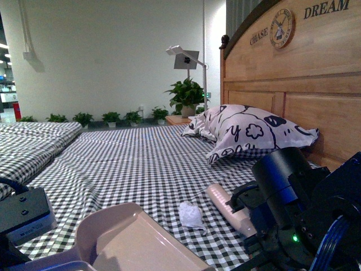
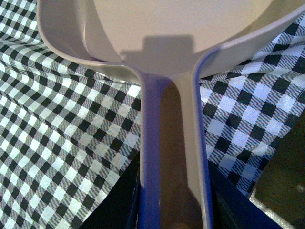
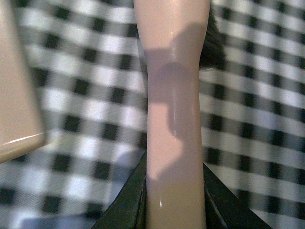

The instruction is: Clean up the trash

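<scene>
Holding a tool in each arm, the rig was set up for a sweep. Left gripper (image 2: 174, 210) was closed on the dustpan (image 1: 135, 240) handle, its dark jaws pressed against both sides of the stem in the left wrist view. Pan lay low on the checked bedsheet (image 1: 141, 164), its scoop stretching away from the robot, probably so the wad could be pushed in without lifting it.

Right gripper (image 3: 174, 210) was clamped the same way on the brush (image 1: 231, 209) handle; dark bristles just showed past the handle's far end in the right wrist view. Front view had the brush angled down toward the sheet, head end nearest the trash.

Trash (image 1: 190, 215), a small crumpled white wad, sat on the sheet between the two tools: just beside the pan's right edge, near the brush tip. Couldn't tell whether it was touching either. Not in the pan yet, so the sweep looked not yet done. Likely next: brush pushes it left into the scoop. Risk: light wad skipping over the rim or catching a sheet wrinkle.

Further back, patterned pillow (image 1: 254, 135) rested against the wooden headboard (image 1: 293, 84), well clear.
</scene>
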